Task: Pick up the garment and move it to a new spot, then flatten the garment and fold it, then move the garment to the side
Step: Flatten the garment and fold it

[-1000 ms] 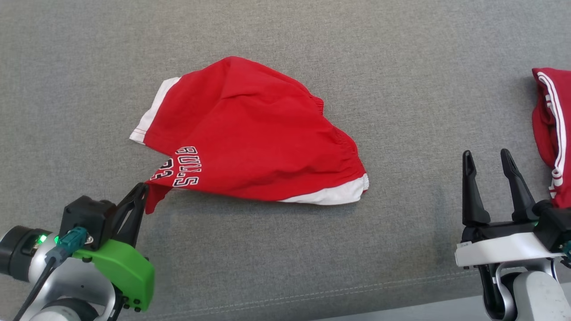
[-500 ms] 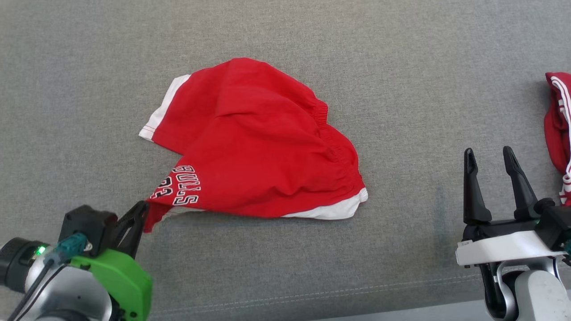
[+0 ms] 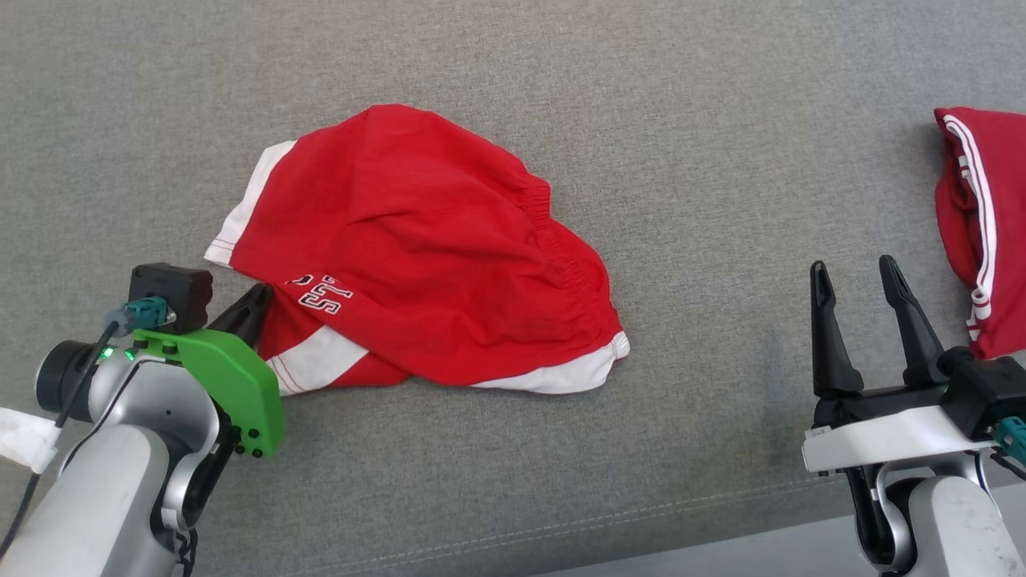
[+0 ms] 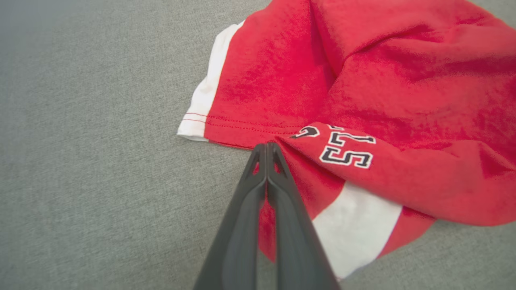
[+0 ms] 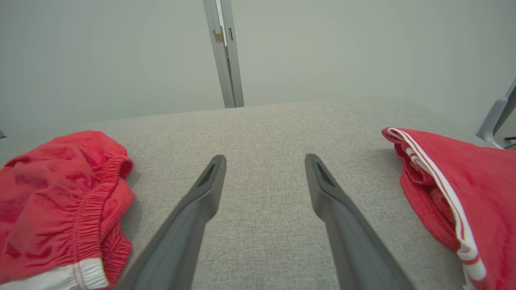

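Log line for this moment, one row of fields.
shorts: crumpled, not flat | left gripper: shut on shorts leg corner | right gripper: open, empty | second red garment: far right

You have two red garments to count: one pair of red shorts (image 3: pixel 425 240) with printed lettering, and one striped red garment (image 3: pixel 990 200). You have two grippers, one left gripper (image 4: pixel 266 146) and one right gripper (image 3: pixel 852 267). Each carries two long dark fingers (image 5: pixel 205 185), which makes four fingers in all. You have one grey fabric surface (image 3: pixel 721 120) beneath both garments. Add one green cover (image 3: pixel 232 373) on the left arm, and one pale metal post (image 5: pixel 225 52) against the wall, seen from the right wrist.
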Controlling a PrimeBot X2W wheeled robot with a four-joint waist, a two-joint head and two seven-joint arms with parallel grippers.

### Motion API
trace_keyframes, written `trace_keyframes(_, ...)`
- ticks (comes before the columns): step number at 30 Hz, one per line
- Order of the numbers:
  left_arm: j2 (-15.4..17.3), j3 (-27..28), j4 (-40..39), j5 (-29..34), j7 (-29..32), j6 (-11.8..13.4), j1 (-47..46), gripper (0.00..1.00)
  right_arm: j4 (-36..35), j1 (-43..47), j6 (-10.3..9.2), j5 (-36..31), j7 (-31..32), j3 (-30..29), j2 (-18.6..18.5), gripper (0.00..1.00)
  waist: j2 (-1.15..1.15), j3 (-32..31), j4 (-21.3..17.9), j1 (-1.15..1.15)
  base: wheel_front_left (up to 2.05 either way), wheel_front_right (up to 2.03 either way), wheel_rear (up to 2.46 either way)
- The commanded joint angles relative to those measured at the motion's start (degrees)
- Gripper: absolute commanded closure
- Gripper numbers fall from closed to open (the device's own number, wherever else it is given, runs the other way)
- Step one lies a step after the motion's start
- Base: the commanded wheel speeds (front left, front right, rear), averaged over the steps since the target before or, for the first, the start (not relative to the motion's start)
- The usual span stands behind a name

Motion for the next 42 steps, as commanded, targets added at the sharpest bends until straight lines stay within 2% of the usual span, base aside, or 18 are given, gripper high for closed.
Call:
trace_keyframes(1,-1.2,0.2,2.5,-0.7,-1.2,-0.8,-1.3,1.0,0.2,-0.5,-0.07,0.2,-0.3,0.1,-0.2,0.0,0.0,0.1,-0.5,0.0,0.0,0.0,0.0)
trace_keyframes(2,-1.7,0.5,3.6,-0.6,-2.6,-0.9,-2.0,1.0,0.3,-0.5,-0.07,0.2,-0.4,0.2,-0.1,0.0,0.0,0.2,-0.5,0.0,0.0,0.0,0.0)
trace_keyframes(3,-2.5,0.8,4.7,-1.4,-3.5,-1.1,-2.4,0.91,0.3,-0.6,-0.07,0.3,-0.4,0.2,-0.1,0.0,0.0,0.2,-0.5,0.0,0.0,0.0,0.0)
trace_keyframes(4,-3.2,0.7,5.7,-1.9,-4.1,-1.5,-2.3,0.55,0.3,-0.6,-0.07,0.3,-0.5,0.2,-0.1,0.0,0.0,0.2,-0.4,0.0,0.0,0.0,0.0)
trace_keyframes(5,-3.5,1.0,6.4,-1.5,-5.3,-1.2,-2.5,0.0,0.3,-0.6,-0.08,0.3,-0.4,0.3,-0.1,0.0,0.0,0.3,-0.3,0.0,0.0,0.0,0.0)
trace_keyframes(10,-6.1,2.9,7.9,-2.5,-11.1,0.2,-1.6,0.0,0.5,-0.9,-0.07,0.2,-0.6,0.8,-0.3,0.0,0.0,-0.1,0.7,0.0,0.0,0.0,0.0)
trace_keyframes(15,-8.7,7.3,6.0,-3.4,-19.5,4.2,1.4,0.0,0.3,-1.2,-0.08,0.1,-0.9,1.1,-0.7,0.0,0.0,-1.1,2.1,0.0,0.0,0.0,0.0)
trace_keyframes(18,-9.9,9.3,4.1,-3.7,-23.8,5.7,3.1,0.0,0.0,-1.4,-0.07,0.1,-1.0,1.6,-0.9,0.0,0.0,-1.8,2.8,0.0,0.0,0.0,0.0)
trace_keyframes(25,-12.0,11.8,0.7,-3.3,-31.9,6.9,5.5,0.0,-0.1,-2.5,-0.07,-0.3,-1.3,2.7,-1.5,0.0,0.0,-3.7,4.1,0.0,0.0,0.0,0.0)
trace_keyframes(33,-15.1,16.1,-2.4,0.2,-35.7,5.6,10.1,0.0,1.3,-1.1,-0.08,-0.4,-1.4,4.6,-2.4,0.0,0.0,-7.6,4.6,0.0,0.0,0.0,0.0)
trace_keyframes(37,-17.0,17.7,-2.5,4.6,-35.6,3.1,13.5,0.0,1.8,0.2,-0.07,-0.6,-1.4,4.9,-2.3,0.0,0.0,-9.5,4.8,0.0,0.0,0.0,0.0)
trace_keyframes(38,-17.6,17.8,-2.3,7.1,-35.7,1.6,14.4,0.0,2.0,1.0,-0.07,-0.7,-1.3,4.9,-2.3,0.0,0.0,-10.4,4.9,0.0,0.0,0.0,0.0)
trace_keyframes(42,-17.4,17.0,-0.9,12.1,-35.7,-0.8,16.8,0.0,2.4,2.5,-0.07,-0.7,-1.1,5.0,-2.3,0.0,0.0,-12.1,5.1,0.0,0.0,0.0,0.0)
